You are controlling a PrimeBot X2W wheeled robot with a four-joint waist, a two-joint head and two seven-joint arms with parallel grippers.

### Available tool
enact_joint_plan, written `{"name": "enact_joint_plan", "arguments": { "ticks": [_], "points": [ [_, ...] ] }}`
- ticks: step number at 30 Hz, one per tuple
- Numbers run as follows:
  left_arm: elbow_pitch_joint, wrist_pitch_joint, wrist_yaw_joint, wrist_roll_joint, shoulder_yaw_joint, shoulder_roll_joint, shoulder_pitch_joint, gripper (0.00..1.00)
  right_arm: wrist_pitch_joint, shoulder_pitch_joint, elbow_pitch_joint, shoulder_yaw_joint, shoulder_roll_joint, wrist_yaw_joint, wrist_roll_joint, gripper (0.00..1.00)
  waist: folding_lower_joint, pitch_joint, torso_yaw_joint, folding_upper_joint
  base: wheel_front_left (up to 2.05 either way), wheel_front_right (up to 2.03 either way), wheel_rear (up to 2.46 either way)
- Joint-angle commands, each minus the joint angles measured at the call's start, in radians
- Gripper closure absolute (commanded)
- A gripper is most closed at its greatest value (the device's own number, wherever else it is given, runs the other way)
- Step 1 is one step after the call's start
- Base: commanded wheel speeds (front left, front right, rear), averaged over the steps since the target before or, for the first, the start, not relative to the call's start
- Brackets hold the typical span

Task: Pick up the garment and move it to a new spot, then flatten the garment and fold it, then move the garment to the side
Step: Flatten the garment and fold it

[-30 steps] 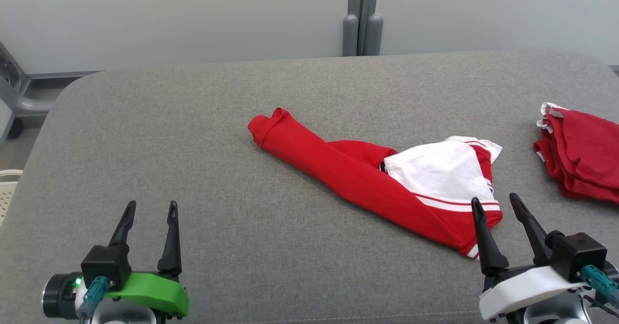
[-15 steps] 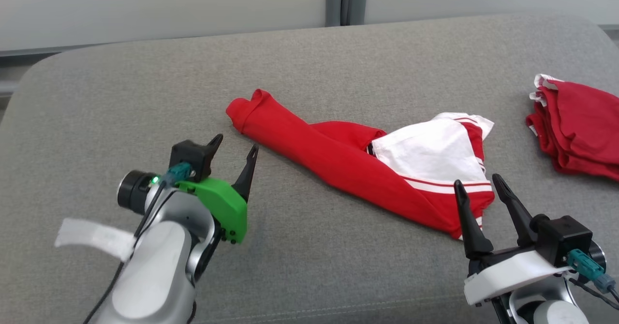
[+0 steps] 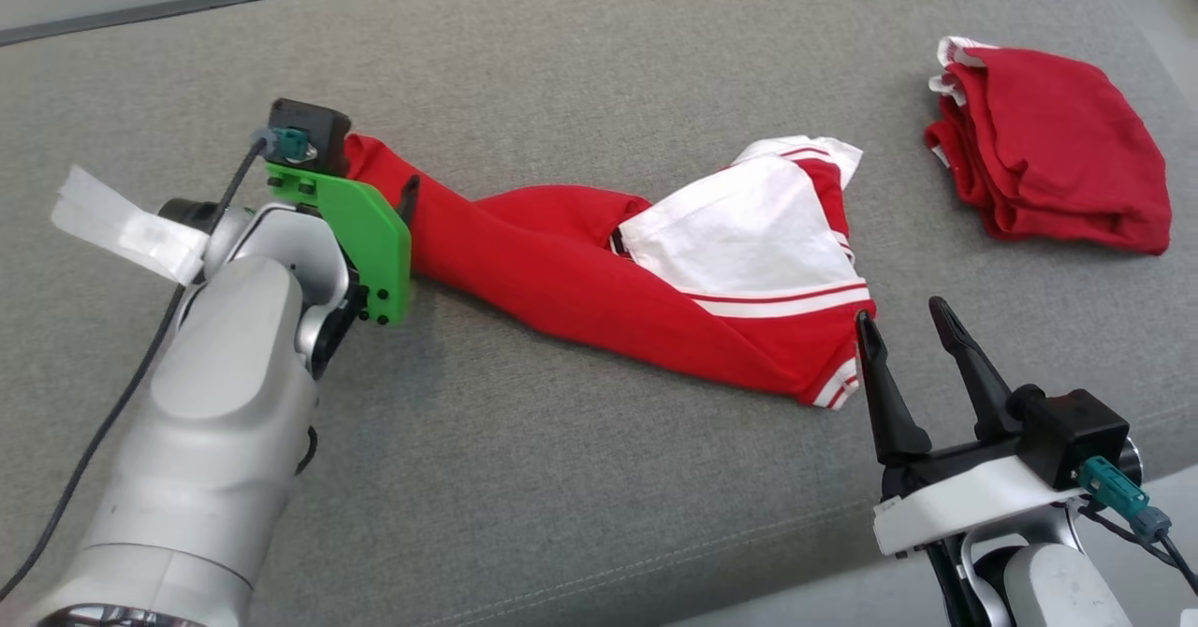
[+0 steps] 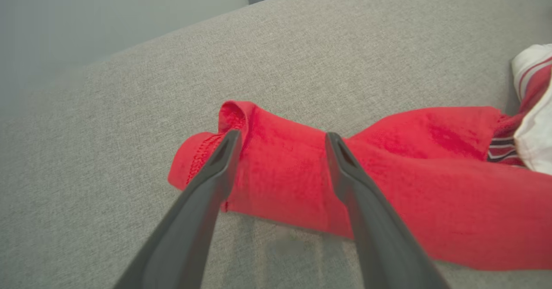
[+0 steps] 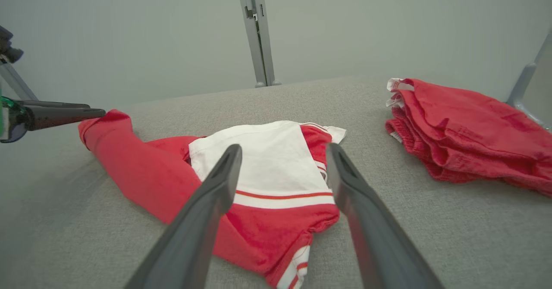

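The garment (image 3: 562, 271), red with a white panel and red-and-white striped trim, is being shown lying crumpled and unfolded near the middle of the grey padded bench (image 3: 562, 65). Its long red part is being stretched out as a loose roll toward ten o'clock; the white panel is being bunched up at the four o'clock end.

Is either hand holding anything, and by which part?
Nothing is held. The left hand stands open over the garment at its narrow end; the right hand is open near the striped hem.
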Motion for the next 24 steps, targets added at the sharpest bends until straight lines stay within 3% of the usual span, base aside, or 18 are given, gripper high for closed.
{"name": "enact_joint_plan", "arguments": {
  "ticks": [1, 6, 8, 9, 10, 12, 13, 24],
  "points": [
    [0.03, -0.001, -0.003, 0.0, 0.0, 0.015, -0.034, 0.0, -0.012, -0.017, 0.008, -0.002, 0.004, 0.0, 0.008, 0.0, 0.0, 0.061, -0.062, -0.0001, 0.0, 0.0, 0.0],
    [0.122, -0.037, 0.006, 0.002, -0.001, 0.028, -0.096, 0.02, -0.029, -0.028, 0.029, -0.004, 0.006, 0.0, 0.009, 0.0, 0.0, 0.072, -0.068, -0.0001, 0.0, 0.0, 0.0],
    [0.161, -0.039, 0.008, -0.003, 0.001, 0.026, -0.108, 0.17, -0.033, -0.039, 0.033, 0.001, 0.008, 0.0, 0.01, 0.0, 0.0, 0.075, -0.068, -0.0001, 0.0, 0.0, 0.0],
    [0.175, -0.048, 0.01, -0.006, 0.003, 0.026, -0.117, 0.31, -0.034, -0.041, 0.036, 0.003, 0.008, 0.0, 0.01, 0.0, 0.0, 0.077, -0.068, -0.0001, 0.0, 0.0, 0.0],
    [0.175, -0.048, 0.01, -0.006, 0.003, 0.026, -0.117, 0.31, -0.034, -0.041, 0.036, 0.003, 0.008, 0.0, 0.01, 0.0, 0.0, 0.077, -0.068, -0.0001, 0.0, 0.0, 0.0],
    [0.205, -0.056, 0.019, -0.002, 0.003, 0.032, -0.134, 0.73, -0.035, -0.045, 0.04, 0.006, 0.008, 0.0, 0.01, 0.0, 0.0, 0.08, -0.067, -0.0001, 0.0, 0.0, 0.0],
    [0.216, -0.065, 0.026, -0.004, 0.005, 0.03, -0.141, 1.0, -0.037, -0.049, 0.041, 0.007, 0.009, 0.0, 0.009, 0.0, 0.0, 0.081, -0.066, -0.0001, 0.0, 0.0, 0.0],
    [0.225, -0.211, 0.013, -0.039, 0.008, 0.005, -0.149, 1.0, -0.046, -0.037, 0.032, -0.037, 0.011, 0.0, 0.005, 0.0, 0.0, 0.086, -0.009, -0.0001, 0.0, 0.0, 0.0]
  ]
}}
